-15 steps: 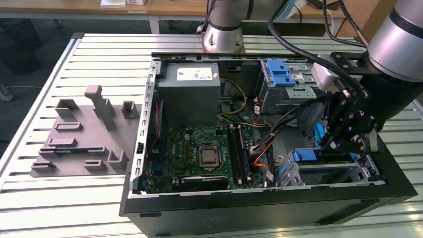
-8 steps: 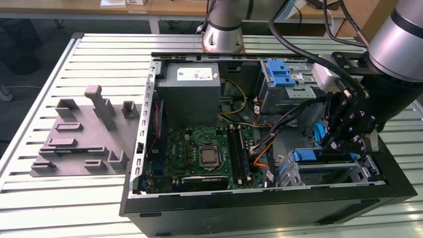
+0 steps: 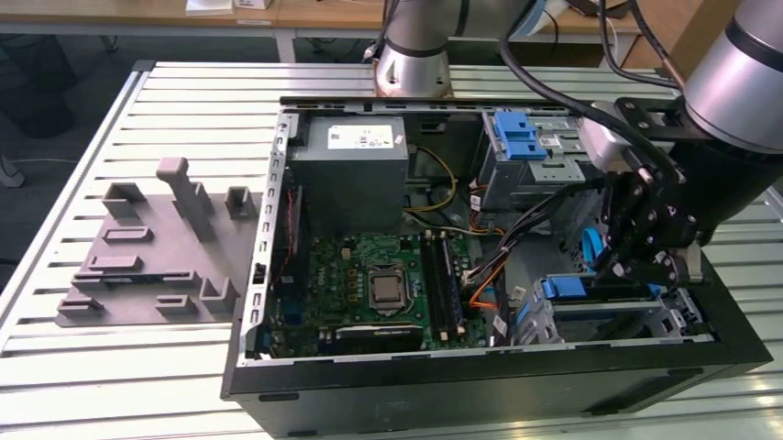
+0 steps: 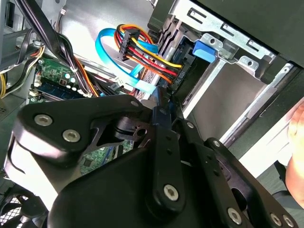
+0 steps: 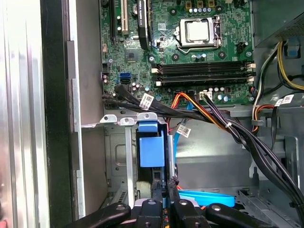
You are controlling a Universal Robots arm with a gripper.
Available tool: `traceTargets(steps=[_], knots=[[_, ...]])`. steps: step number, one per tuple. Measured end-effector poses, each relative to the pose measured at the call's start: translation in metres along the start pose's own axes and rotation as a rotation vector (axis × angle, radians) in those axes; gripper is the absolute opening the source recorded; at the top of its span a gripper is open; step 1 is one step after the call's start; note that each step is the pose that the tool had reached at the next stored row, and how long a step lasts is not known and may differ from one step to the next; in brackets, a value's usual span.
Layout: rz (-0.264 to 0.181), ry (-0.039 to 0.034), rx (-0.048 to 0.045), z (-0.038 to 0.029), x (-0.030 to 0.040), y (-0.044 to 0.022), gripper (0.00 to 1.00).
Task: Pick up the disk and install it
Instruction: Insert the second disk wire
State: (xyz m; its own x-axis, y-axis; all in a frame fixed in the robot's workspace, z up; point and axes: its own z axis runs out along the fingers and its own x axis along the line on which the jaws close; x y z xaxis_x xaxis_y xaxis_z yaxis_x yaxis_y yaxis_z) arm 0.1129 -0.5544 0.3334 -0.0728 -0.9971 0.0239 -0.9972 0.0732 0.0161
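Note:
The disk sits on edge in the lower drive cage (image 3: 636, 316) of the open computer case (image 3: 490, 385), at the exterior view's right. Its blue carrier frame (image 3: 569, 287) shows there, and its blue tab (image 5: 152, 147) faces the first wrist view. My gripper (image 3: 630, 273) hangs directly over that cage. Its black fingers (image 5: 157, 190) are pinched together on the thin blue edge of the carrier (image 4: 160, 114). The silver body and label of the disk are hidden by the cage and by my fingers.
Orange, red and black cables (image 4: 142, 52) and a blue flat cable (image 4: 107, 50) cross close beside the cage. The motherboard (image 3: 367, 284), power supply (image 3: 355, 170) and an upper bay with another blue carrier (image 3: 520, 137) fill the case. A grey fixture (image 3: 159, 247) lies on the slatted table.

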Motion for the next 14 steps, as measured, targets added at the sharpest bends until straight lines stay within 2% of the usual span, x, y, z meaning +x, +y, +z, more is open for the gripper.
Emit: traceTargets(steps=[14], knots=[[0.0, 0.0003, 0.0, 0.0023, 0.0017, -0.0015, 0.16]])
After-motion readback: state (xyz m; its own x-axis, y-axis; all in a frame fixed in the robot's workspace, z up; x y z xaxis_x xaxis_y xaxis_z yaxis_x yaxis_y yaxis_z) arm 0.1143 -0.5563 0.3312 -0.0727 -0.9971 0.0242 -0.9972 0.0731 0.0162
